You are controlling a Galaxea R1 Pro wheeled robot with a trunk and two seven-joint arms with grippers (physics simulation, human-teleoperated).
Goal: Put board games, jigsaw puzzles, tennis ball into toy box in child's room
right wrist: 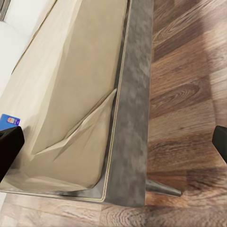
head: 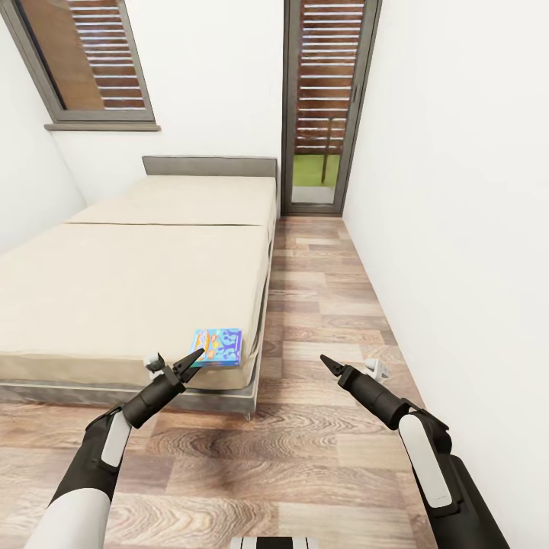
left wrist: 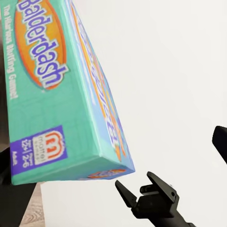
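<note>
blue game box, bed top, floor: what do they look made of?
Game box: looks like printed cardboard with a slight sheen; sharp folded edges and full-colour lettering in the left wrist view.
Bed top: matte cream fabric, going by the soft creases at its corner in the right wrist view.
Floor: wood planks, or a wood-look laminate; visible grain and plank seams.

"Balderdash" in dark blue on an orange oval, board game (left wrist: 56, 94), "mattel games" logo on its side

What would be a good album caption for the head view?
The left gripper hovers near the small blue board game lying at the bed's corner.
</note>
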